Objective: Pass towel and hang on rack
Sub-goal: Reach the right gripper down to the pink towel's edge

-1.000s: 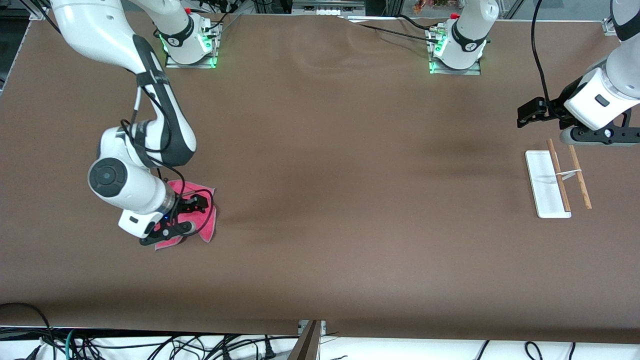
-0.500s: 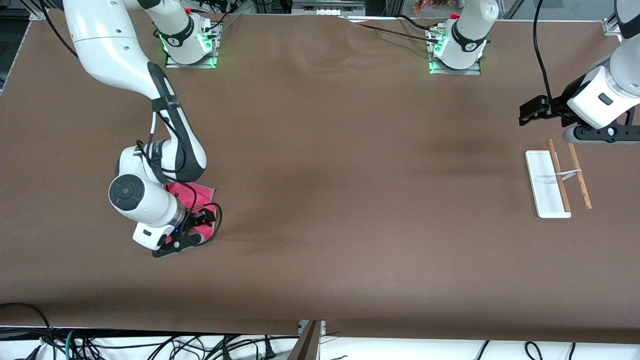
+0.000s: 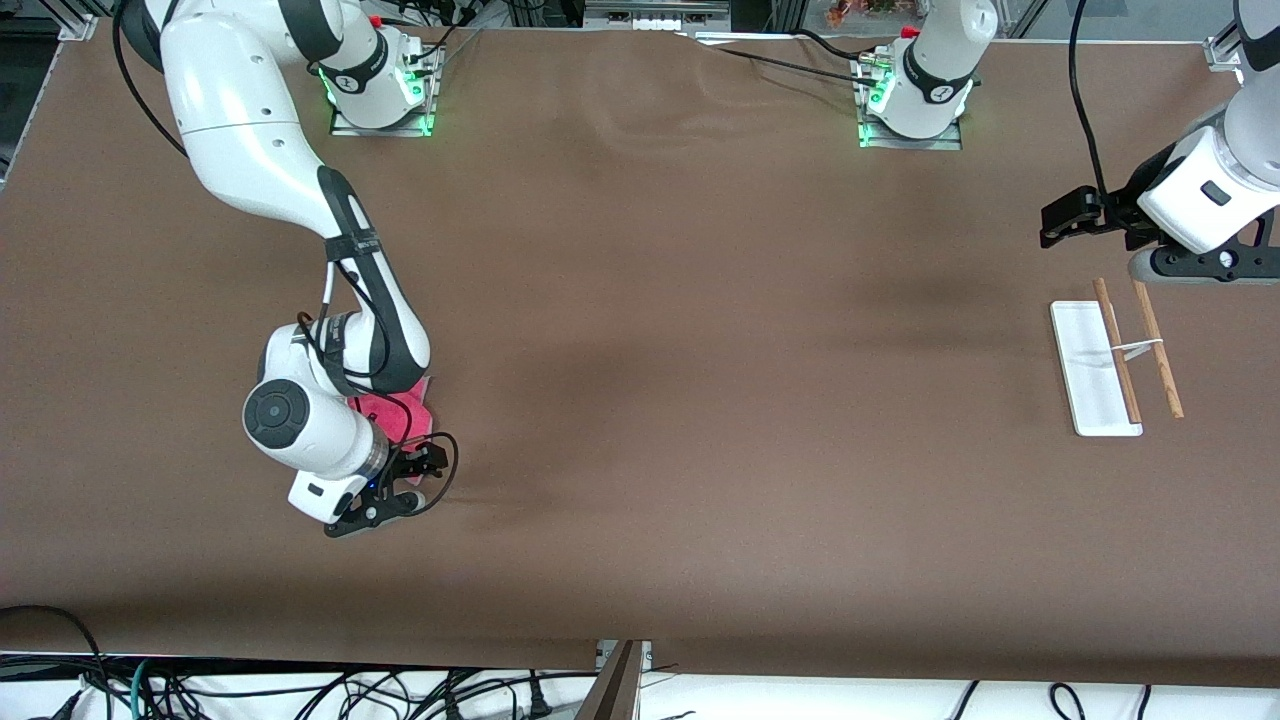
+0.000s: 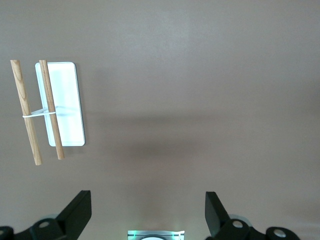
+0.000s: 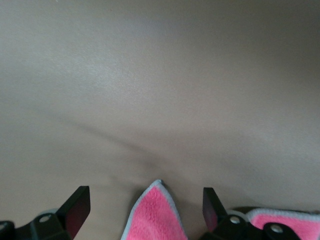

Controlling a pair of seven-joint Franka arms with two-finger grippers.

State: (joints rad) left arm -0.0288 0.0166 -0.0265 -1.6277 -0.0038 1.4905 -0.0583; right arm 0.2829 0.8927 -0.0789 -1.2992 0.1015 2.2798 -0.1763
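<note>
1. The bench (image 3: 700, 400) is covered in brown.
2. The rack (image 3: 1112, 357) stands at the left arm's end.
3. The towel (image 3: 395, 413) lies flat at the right arm's end.
4. The right pincer (image 3: 418, 481) hangs wide open over the towel's corner, gripping nothing.
5. The left pincer (image 3: 1062, 216) waits spread wide and empty above the bench near the rack.

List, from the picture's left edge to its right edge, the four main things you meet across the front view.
towel → right gripper → rack → left gripper
</note>
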